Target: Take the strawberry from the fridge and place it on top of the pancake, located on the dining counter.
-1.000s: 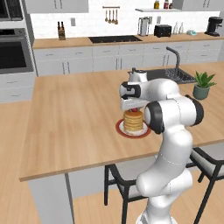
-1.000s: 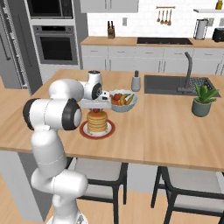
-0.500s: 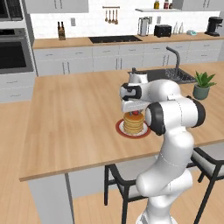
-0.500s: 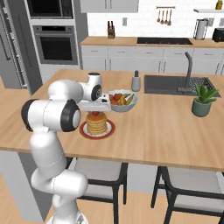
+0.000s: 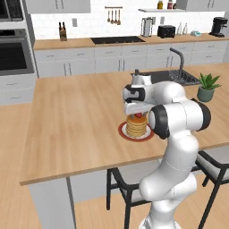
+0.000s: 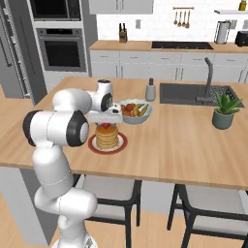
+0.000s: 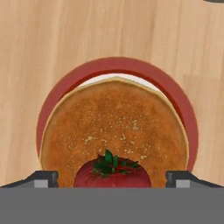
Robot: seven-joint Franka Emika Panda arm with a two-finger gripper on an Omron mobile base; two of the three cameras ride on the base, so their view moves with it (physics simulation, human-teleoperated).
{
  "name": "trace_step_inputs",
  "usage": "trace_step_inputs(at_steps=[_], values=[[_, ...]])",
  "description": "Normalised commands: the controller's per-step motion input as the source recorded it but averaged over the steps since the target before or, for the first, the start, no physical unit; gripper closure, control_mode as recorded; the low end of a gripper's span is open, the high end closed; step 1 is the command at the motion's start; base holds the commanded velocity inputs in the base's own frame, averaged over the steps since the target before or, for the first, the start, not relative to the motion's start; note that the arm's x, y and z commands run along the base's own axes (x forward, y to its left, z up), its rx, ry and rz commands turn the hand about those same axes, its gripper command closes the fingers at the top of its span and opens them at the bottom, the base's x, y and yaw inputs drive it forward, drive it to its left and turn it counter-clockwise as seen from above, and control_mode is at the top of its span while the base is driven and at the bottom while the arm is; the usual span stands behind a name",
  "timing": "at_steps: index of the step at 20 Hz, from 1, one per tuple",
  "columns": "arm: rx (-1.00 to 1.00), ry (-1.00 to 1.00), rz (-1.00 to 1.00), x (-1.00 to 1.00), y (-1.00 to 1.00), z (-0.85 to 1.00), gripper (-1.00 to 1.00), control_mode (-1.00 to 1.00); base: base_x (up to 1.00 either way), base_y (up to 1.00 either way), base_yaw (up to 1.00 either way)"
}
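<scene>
End effector (image 7: 112, 178) spread wide around strawberry (image 7: 112, 174) atop plated pancake (image 7: 114, 127).

Glossy white, rounded arm (image 5: 176, 147) segments with black joint bands, boxy white hand, gripper (image 7: 112, 178) ending in two small dark grey finger tips (image 7: 43, 178).

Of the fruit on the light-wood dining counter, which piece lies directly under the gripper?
The small red strawberry on the golden pancake stack, between the open gripper fingertips; the other fruit sits in the pale bowl beside it.
</scene>
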Motion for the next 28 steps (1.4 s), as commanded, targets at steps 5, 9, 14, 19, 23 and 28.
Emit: trace_step_inputs(at_steps=[5,9,14,19,23,28], values=[[-0.04,-0.04,0.0,-0.16,0.01,0.4,-1.0,-1.0,0.0,0.0,0.0],[-0.08,-0.12,0.0,-0.61,0.29,0.65,-1.0,-1.0,0.0,0.0,0.0],[-0.06,-0.02,0.0,-0.96,0.63,0.39,-1.0,-1.0,0.0,0.0,0.0],[0.0,-0.04,0.0,-1.0,0.72,0.02,-1.0,-1.0,0.0,0.0,0.0],[0.0,-0.09,0.0,-1.0,0.48,0.0,-1.0,-1.0,0.0,0.0,0.0],[0.0,-0.04,0.0,-1.0,0.27,0.12,-1.0,-1.0,0.0,0.0,0.0]])
